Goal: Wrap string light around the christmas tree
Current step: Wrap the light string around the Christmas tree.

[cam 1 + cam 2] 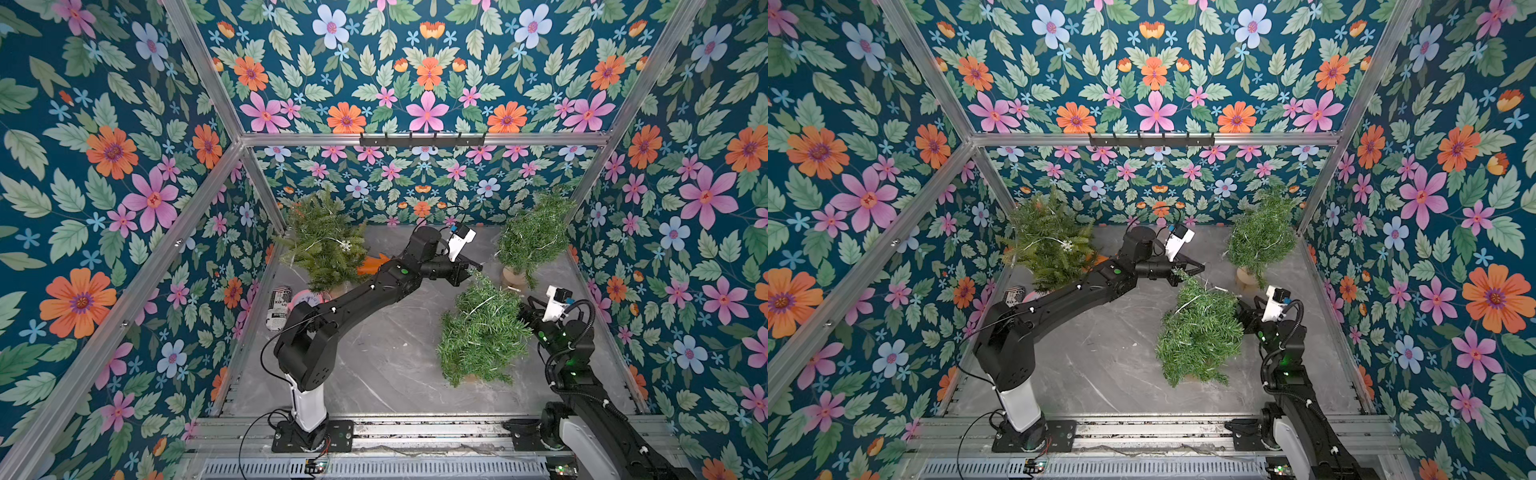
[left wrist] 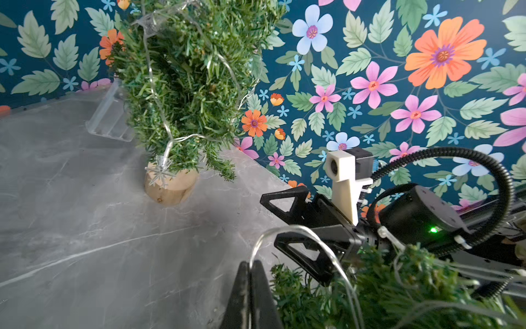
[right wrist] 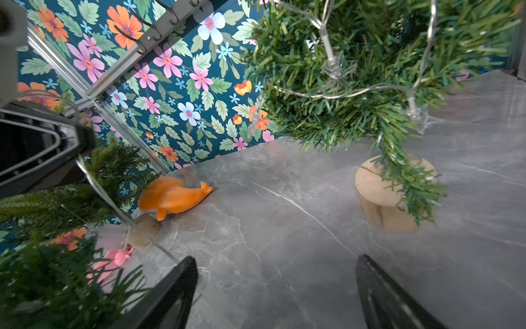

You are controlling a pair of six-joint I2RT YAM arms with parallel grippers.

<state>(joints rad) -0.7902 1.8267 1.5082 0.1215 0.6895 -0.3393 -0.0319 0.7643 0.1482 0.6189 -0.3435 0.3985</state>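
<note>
Three small green artificial trees were seen on the grey marbled tabletop [image 1: 374, 353]. The christmas tree [image 1: 482, 332] being dressed stood nearest the front, between the two arms. It was well apart from the back-left tree [image 1: 324, 245] but nearer to the back-right tree [image 1: 534, 232].

The string light [image 2: 296, 227], a thin clear wire carrying small clear snowflake-shaped lamps, was partly laid over the front tree's bristly branches. A loose loop of it was led from the foliage to the left gripper [image 2: 250, 266]. That gripper was seen pinched fully together on the wire, just beside the tree's tip. The right gripper [image 3: 274, 262] was held spread wide at the tree's flank, with nothing between its fingers.

The wire was judged very light, limp and rather slippery, so a loop would slide off unless tension was applied. The lamps were judged brittle and liable to snag in the needles. A hold on bare wire between two lamps, close to the foliage, was therefore thought best. The tree, its base mostly hidden under foliage, was judged light, springy and easily tipped by a hard pull.
</note>
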